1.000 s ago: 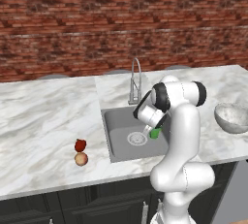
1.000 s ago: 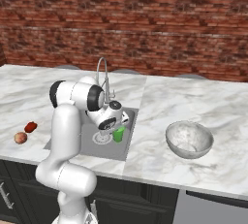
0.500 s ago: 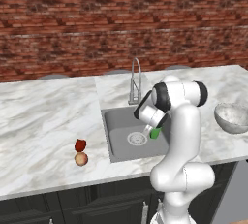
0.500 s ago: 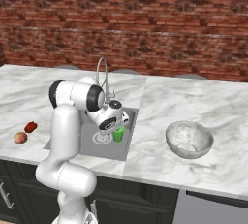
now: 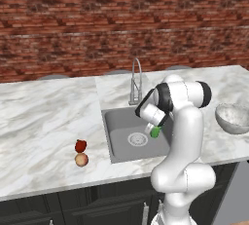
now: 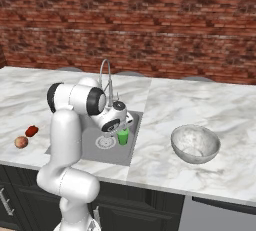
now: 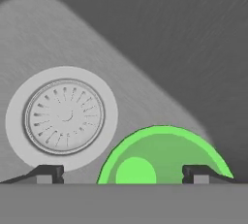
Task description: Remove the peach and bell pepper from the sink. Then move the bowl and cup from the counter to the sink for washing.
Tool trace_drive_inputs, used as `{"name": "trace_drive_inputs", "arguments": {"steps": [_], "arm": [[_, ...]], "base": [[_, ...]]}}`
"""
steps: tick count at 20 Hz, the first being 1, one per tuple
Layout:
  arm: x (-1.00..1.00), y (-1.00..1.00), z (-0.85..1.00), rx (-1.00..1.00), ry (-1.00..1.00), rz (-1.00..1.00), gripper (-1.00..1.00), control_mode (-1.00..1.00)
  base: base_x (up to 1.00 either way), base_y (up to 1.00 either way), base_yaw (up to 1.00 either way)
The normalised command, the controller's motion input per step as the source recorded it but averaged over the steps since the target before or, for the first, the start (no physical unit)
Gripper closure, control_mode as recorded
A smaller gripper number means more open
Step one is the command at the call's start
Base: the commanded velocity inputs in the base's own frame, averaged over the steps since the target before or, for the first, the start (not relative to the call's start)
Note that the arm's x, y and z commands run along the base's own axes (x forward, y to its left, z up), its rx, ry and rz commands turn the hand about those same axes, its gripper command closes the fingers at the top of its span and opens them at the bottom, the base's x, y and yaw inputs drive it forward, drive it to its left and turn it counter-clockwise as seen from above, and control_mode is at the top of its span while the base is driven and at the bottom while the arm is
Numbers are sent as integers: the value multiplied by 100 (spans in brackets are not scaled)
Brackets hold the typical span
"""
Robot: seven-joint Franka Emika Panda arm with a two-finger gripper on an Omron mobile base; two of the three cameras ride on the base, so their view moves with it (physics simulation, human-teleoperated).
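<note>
The green cup (image 7: 162, 157) stands upright on the floor of the sink (image 5: 119, 126), to the right of the drain (image 7: 64, 116). My gripper (image 7: 123, 174) hangs just above it, open, with one fingertip (image 7: 48, 173) well off the cup and the other over its rim. From the base the cup (image 5: 155, 132) (image 6: 123, 136) shows below the gripper (image 5: 152, 128) (image 6: 121, 129). The bell pepper (image 5: 80, 145) and the peach (image 5: 81, 159) lie side by side on the counter (image 5: 44, 121) left of the sink. The bowl (image 5: 234, 118) (image 6: 195, 143) sits on the counter to the right.
The arched chrome faucet (image 5: 136, 80) (image 6: 106, 75) stands at the back rim of the sink, close behind my hand. A brick wall runs along the back of the counter. Dark cabinets sit below its front edge.
The jaws are open above the green cup, which still stands in the sink. The arm has hardly moved.
</note>
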Motion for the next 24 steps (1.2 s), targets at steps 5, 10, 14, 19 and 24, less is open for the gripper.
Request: {"name": "trace_drive_inputs", "arguments": {"steps": [5,10,14,19,24], "arm": [[-10,-20,24,0,-4,-1,-100,-100],[-7,-22,20,0,0,-1,-100,-100],[-19,-21,31,1,0,-2,-100,-100],[-22,-18,34,1,0,-3,-100,-100],[-22,-7,40,2,0,-1,-100,-100]], "base": [[0,0,0],[0,0,0],[0,0,0],[0,0,0],[0,0,0]]}}
